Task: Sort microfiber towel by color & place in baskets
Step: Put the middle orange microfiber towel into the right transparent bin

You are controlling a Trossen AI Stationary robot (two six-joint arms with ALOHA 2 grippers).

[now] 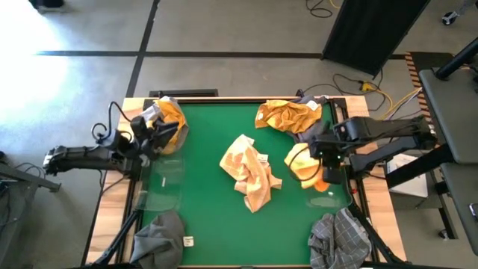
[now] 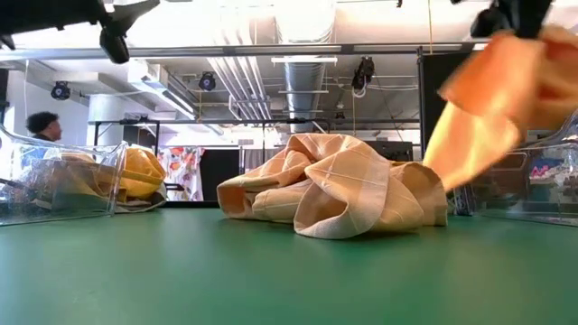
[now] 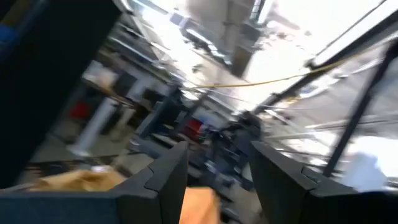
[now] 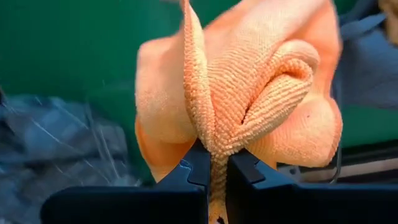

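One orange towel hangs soft and limp from my right gripper, clamped on a bunched fold above the surface; pinching folds works. Left gripper stands apart, empty.

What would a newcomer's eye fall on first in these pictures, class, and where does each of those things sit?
First, the orange towel pinched in the shut right hand, hanging above the table's right side. Next, the loosely heaped orange towel at the middle of the green table. The left hand hovers by the far-left corner, its fingers apart, next to some orange and grey cloth.
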